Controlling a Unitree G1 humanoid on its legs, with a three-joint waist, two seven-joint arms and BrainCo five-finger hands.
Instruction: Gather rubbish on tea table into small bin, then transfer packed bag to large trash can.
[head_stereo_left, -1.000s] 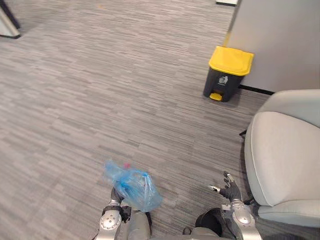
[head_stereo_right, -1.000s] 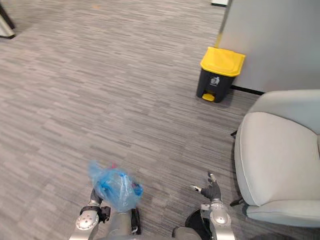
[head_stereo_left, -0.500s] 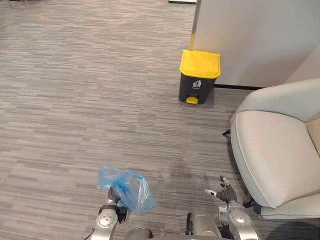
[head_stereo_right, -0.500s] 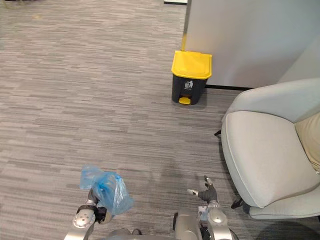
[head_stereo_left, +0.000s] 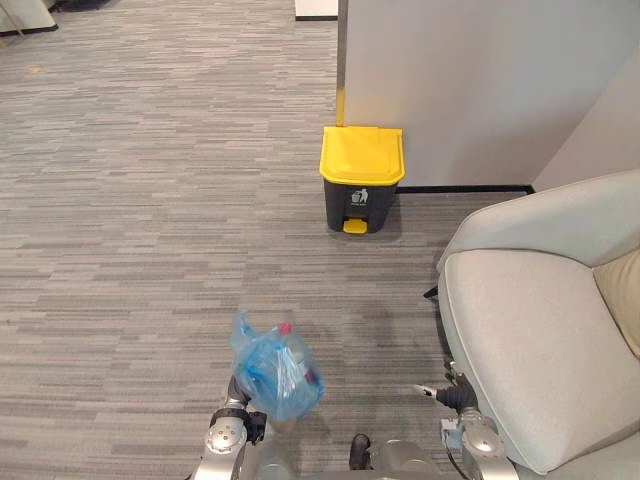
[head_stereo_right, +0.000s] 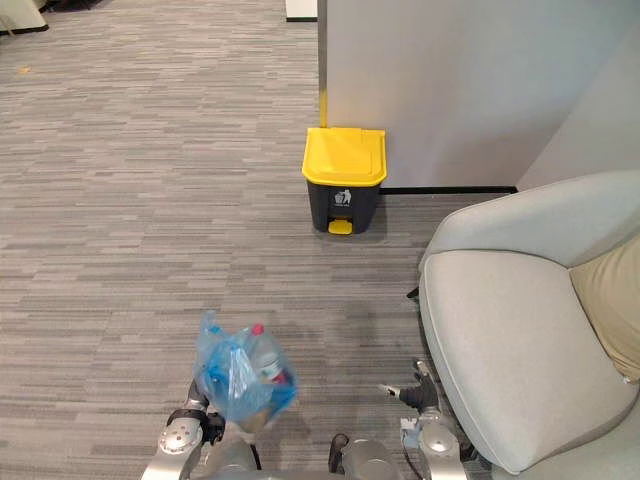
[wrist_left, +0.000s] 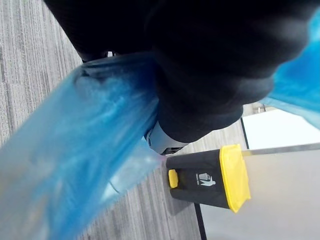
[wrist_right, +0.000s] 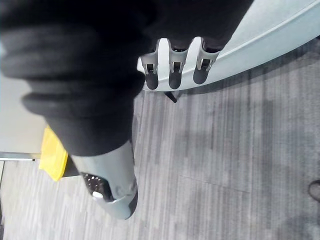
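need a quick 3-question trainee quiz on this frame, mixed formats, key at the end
1. True or false: the right hand is open and holds nothing.
2. Fill in the colour: the bin has a ___ lid.
3. The blue bag is carried by: A) the left hand B) the right hand C) the bin.
Key: 1 true; 2 yellow; 3 A.

left arm: silver-grey, with a round silver disc at the wrist.
left hand: back under a dark, bulging, ribbed cover.
right arm: silver-grey, just beside the armchair.
right hand: the same dark ribbed cover.
fingers: silver segments in a row, with rounded dark tips.
thumb: smooth silver-grey shell with a small dark round inset.
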